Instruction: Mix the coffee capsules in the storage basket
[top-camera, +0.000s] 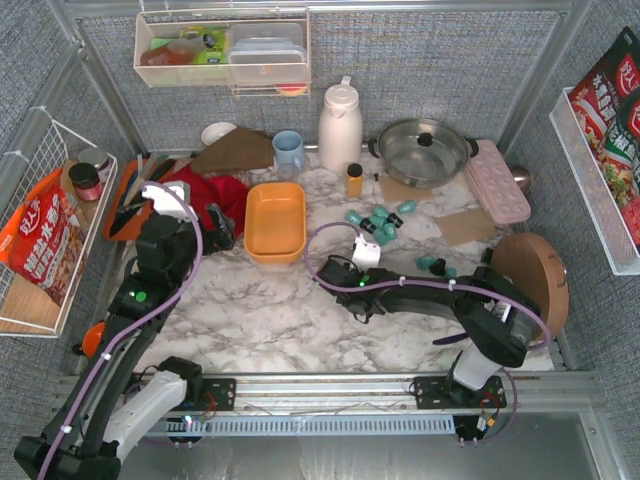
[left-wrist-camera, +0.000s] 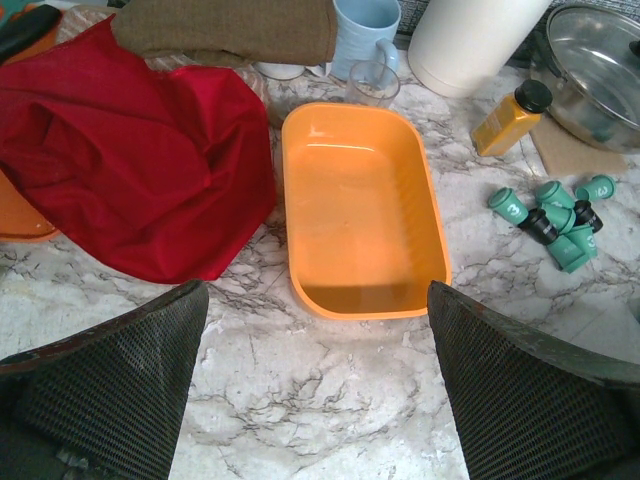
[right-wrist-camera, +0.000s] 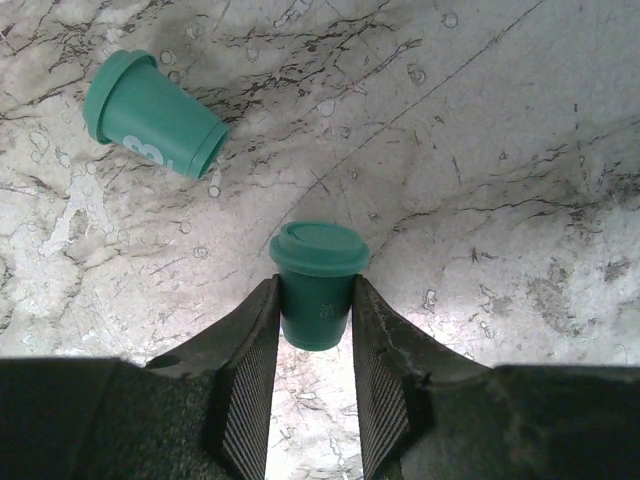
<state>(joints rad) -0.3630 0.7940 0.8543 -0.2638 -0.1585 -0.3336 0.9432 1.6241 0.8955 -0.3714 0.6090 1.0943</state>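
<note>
The storage basket (top-camera: 275, 220), a shallow orange-yellow tray, stands empty left of the table's middle; it also shows in the left wrist view (left-wrist-camera: 360, 215). Several coffee capsules (top-camera: 378, 222), teal and black, lie in a loose cluster to its right, and they show in the left wrist view (left-wrist-camera: 555, 215). A few more capsules (top-camera: 435, 264) lie further right. My right gripper (right-wrist-camera: 316, 300) is shut on an upright teal capsule (right-wrist-camera: 316, 285), held above the marble right of the basket (top-camera: 338, 270). Another teal capsule (right-wrist-camera: 152, 113) lies on its side nearby. My left gripper (left-wrist-camera: 316, 295) is open and empty high above the table by the basket's left side.
A red cloth (left-wrist-camera: 130, 160) lies left of the basket. An amber bottle (top-camera: 354, 180), a white thermos (top-camera: 340, 125), a blue mug (top-camera: 288, 150) and a steel pot (top-camera: 422, 150) stand behind. A pink egg tray (top-camera: 497, 180) and a round wooden board (top-camera: 530, 280) sit at right.
</note>
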